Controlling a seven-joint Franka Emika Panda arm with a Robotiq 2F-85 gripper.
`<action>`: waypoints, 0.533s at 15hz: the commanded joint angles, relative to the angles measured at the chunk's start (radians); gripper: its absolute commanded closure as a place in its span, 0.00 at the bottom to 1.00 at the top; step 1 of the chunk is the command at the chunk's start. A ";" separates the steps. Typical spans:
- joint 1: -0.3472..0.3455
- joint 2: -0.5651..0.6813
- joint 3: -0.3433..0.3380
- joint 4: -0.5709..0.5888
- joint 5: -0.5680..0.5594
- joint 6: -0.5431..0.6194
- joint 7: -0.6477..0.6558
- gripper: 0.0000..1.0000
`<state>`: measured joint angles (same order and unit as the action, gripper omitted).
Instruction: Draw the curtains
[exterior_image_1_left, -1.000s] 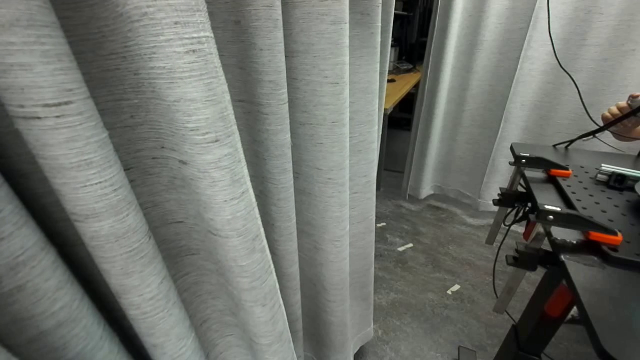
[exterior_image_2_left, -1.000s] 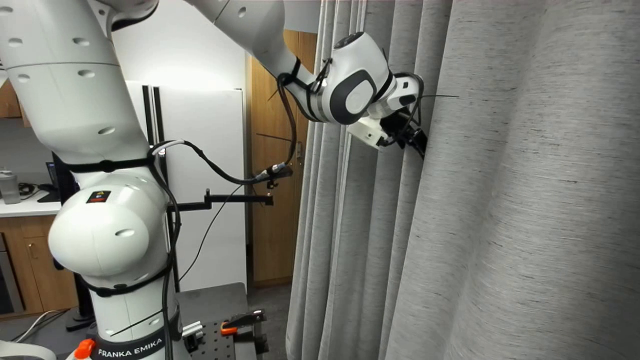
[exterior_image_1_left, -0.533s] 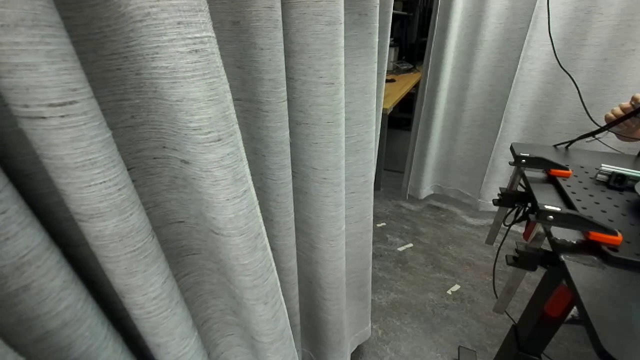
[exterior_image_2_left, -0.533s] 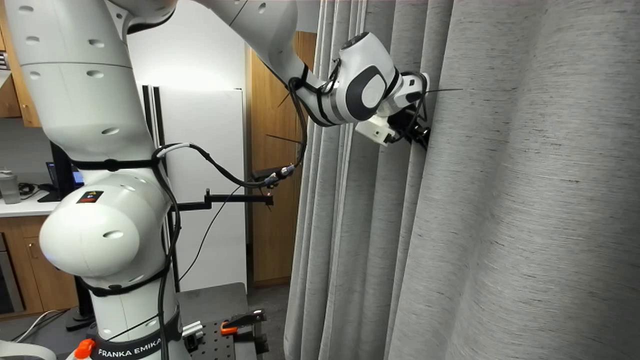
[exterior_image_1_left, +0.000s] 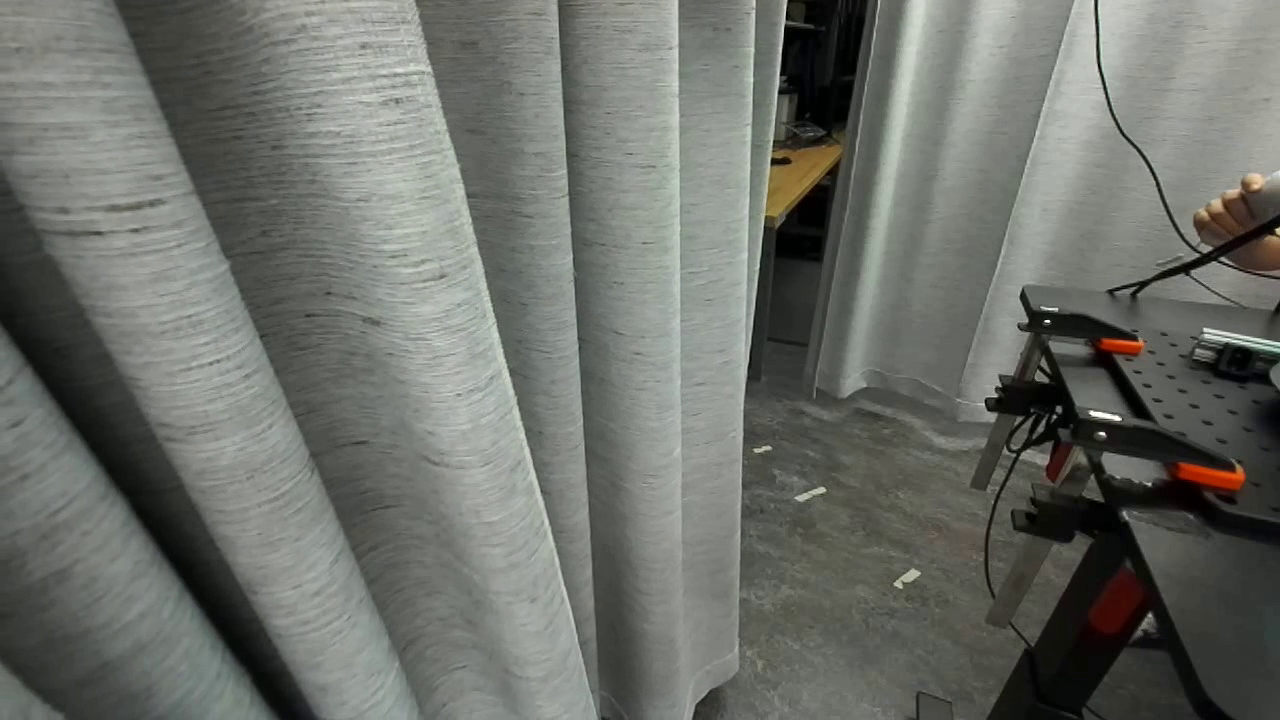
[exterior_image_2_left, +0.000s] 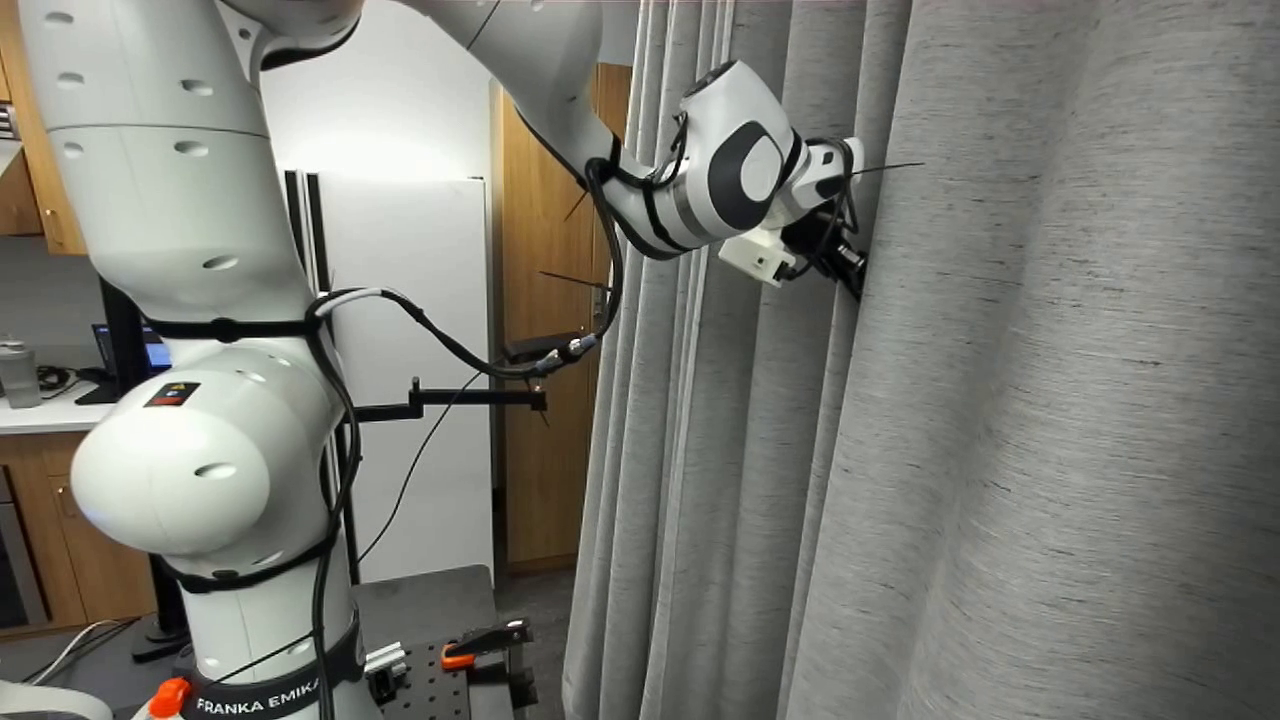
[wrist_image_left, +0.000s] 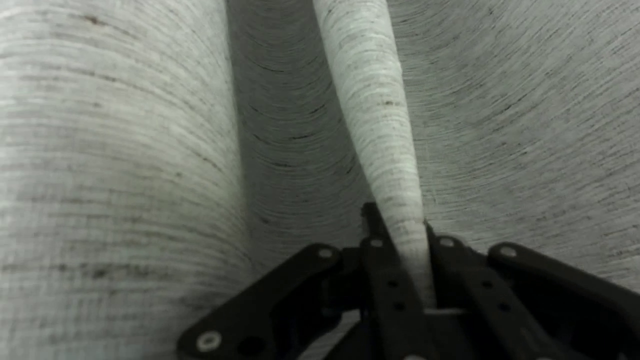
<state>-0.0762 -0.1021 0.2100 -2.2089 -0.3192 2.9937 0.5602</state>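
The curtains (exterior_image_2_left: 1000, 400), light grey with fine dark streaks and deep vertical folds, fill the right half of an exterior view. In an exterior view they hang as tall folds (exterior_image_1_left: 630, 350) with a free edge close to the floor. My gripper (wrist_image_left: 400, 222) is pressed in among the folds, and a narrow pale fold (wrist_image_left: 380, 125) runs down between its black fingers (wrist_image_left: 372, 220), which are shut on it. A wide fold (wrist_image_left: 125, 150) bulges at the left of the wrist view. In an exterior view the fingertips are hidden behind fabric.
A black perforated bench (exterior_image_1_left: 1180, 370) with orange-tipped clamps (exterior_image_1_left: 1205, 474) stands beside the curtains. A person's hand (exterior_image_1_left: 1235, 225) shows at its far side. Paler drapes (exterior_image_1_left: 930, 200) hang behind, with a wooden table (exterior_image_1_left: 805, 180) in the gap. A white fridge (exterior_image_2_left: 410, 350) stands behind the arm.
The arm has reached further right into the curtains in an exterior view, and its jaws have come together. The curtains' free edge has shifted slightly left in an exterior view.
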 joint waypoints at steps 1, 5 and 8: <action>-0.044 0.047 0.010 0.074 -0.088 -0.023 0.092 1.00; -0.086 0.127 -0.010 0.176 -0.176 -0.082 0.183 1.00; -0.111 0.231 -0.053 0.320 -0.285 -0.201 0.290 1.00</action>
<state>-0.1619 0.0065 0.1861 -2.0529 -0.4913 2.9073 0.7298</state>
